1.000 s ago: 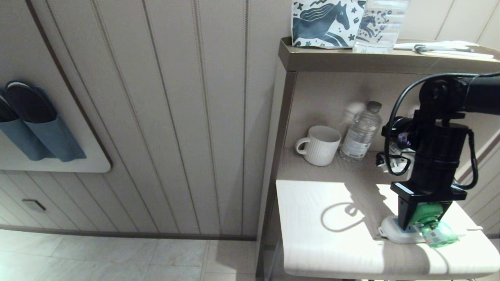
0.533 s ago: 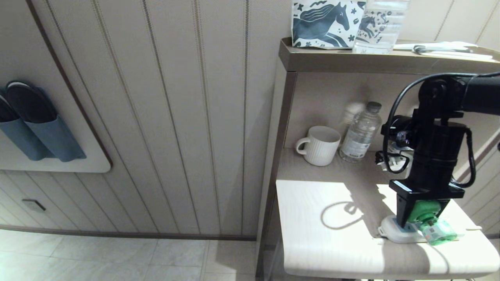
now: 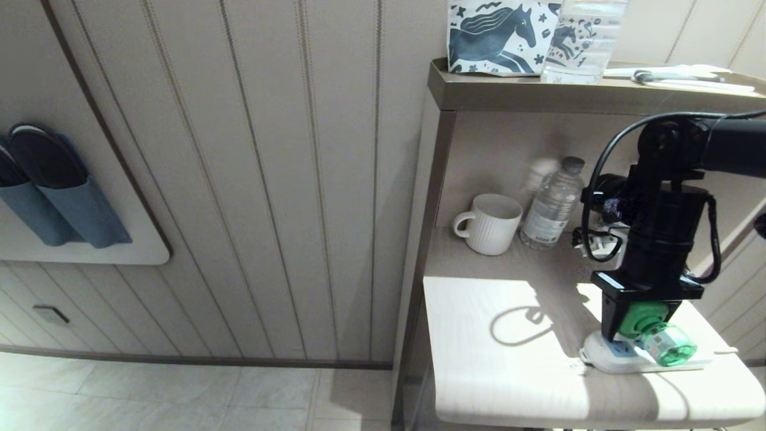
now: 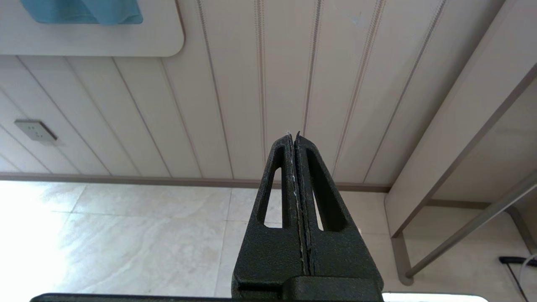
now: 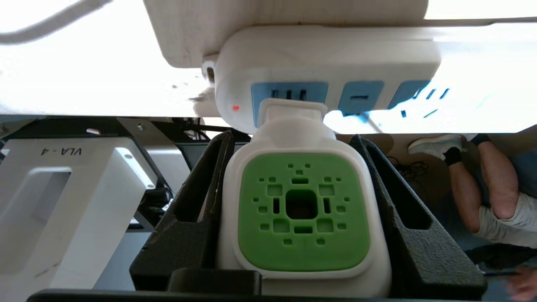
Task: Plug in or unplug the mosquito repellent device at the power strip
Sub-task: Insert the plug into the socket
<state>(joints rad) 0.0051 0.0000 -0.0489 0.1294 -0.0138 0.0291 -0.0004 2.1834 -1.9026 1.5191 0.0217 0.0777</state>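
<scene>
The mosquito repellent device [image 3: 645, 317] has a green and white head and a translucent green bottle pointing toward the table's front right. My right gripper [image 3: 638, 326] is shut on its head from above, at the left end of the power strip [image 3: 600, 358]. In the right wrist view both black fingers press the white sides of the mosquito repellent device [image 5: 302, 209]. Its plug neck meets the first light-blue socket face of the power strip [image 5: 327, 58], where a red light glows; the prongs are hidden. My left gripper [image 4: 293, 136] is shut and empty, low over the floor by the wall.
On the white table [image 3: 479, 335], a ribbed mug [image 3: 492, 222], a clear water bottle [image 3: 552, 203] and a white adapter [image 3: 598, 242] stand at the back under a shelf [image 3: 538, 90]. The strip lies near the table's front edge. A person's legs [image 5: 495, 184] show below.
My right gripper has shifted slightly left with the device. The green bottle has lifted and tilted up off the strip. The left arm has not moved.
</scene>
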